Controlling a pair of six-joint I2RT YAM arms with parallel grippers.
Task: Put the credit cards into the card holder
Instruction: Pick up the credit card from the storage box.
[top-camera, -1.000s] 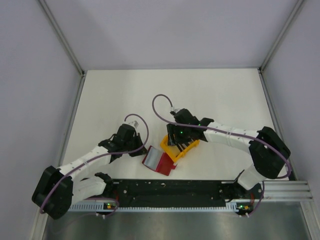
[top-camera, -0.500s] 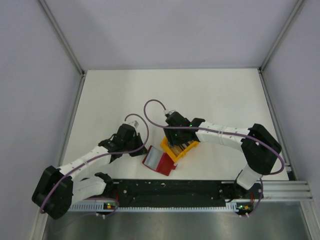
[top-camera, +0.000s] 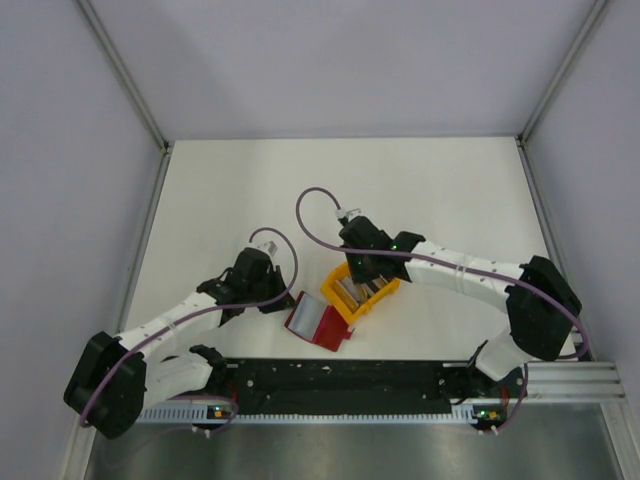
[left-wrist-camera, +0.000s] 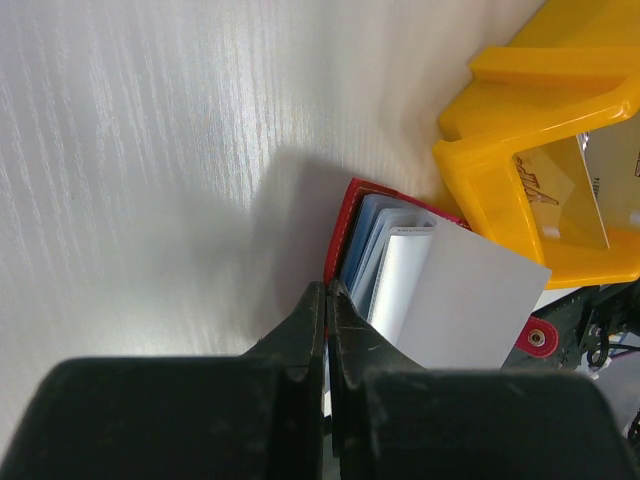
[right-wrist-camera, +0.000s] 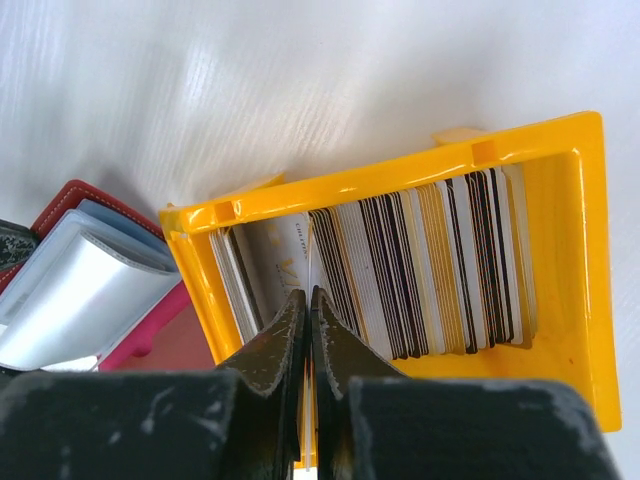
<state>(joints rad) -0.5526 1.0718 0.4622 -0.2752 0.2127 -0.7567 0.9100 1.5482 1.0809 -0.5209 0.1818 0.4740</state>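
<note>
**cards on edge in the yellow bin, red holder open beside it**

the card holder is a small dark red case, lying open on the white worktop near the arms' bases, just beside the near-left corner of the yellow bin; clear pockets fan out of it, pale blue and grey-white.

the top view shows only this layout and both arms reaching in; the left wrist view adds the holder's stitched red edge, its pockets and a little red snap tab with a metal stud; the right wrist view looks straight down into the bin.

the credit cards stand on edge in the bin in a tight row, with dark, silver and gold edges; at the left end the row loosens and a pale card face with lettering leans back; the holder's pockets carry pale inserts, but whether any is a card cannot be told.

the right hand is down in that loose end, fingers closed on the thin pale edge of one of the credit cards; the left hand is closed too, tips right at the holder's red edge; whether they pinch it cannot be told.
</note>
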